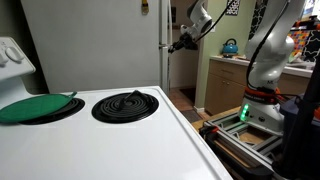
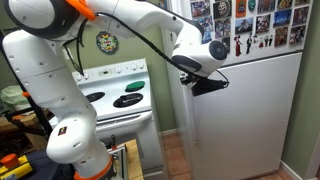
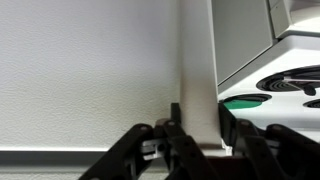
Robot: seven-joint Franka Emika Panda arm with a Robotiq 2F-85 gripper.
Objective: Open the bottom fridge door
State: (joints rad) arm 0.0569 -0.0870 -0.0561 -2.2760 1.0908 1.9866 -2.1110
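Closed narrow on the bottom fridge door [image 3: 198,80]: gripper [image 3: 200,128] low in the wrist view, with black, angular, linked fingers [image 3: 172,135] set one each side of the door's thin upright handle and seemingly touching it. Beside that handle, a broad flat white face with a fine pebbled grain, crossed low down by one straight horizontal seam. Just past the handle, a glossy white enamel stove [image 3: 290,60] with rounded rims. On its top, a black spiral coil burner [image 1: 125,105] and a flat round green pad [image 1: 35,107] over the neighbouring ring. Farther off in both exterior views, the same gripper [image 1: 181,44] [image 2: 205,84] at the door's free upright edge on the stove side, carried by a smooth, rounded white arm [image 2: 50,70]. Plain, flat and rectangular there, the bottom fridge door [image 2: 250,120], under an upper door [image 2: 255,25] crowded with photos and magnets. Cannot tell whether ajar or flush. In front of the door, an open strip of brown floor [image 1: 185,97] reaching to the near end of the counter [image 1: 225,62]. Wood-fronted below, pale on top, square at the corner. Farthest back, a rounded blue kettle [image 1: 230,46] close to the counter's front edge, well apart from the gripper.
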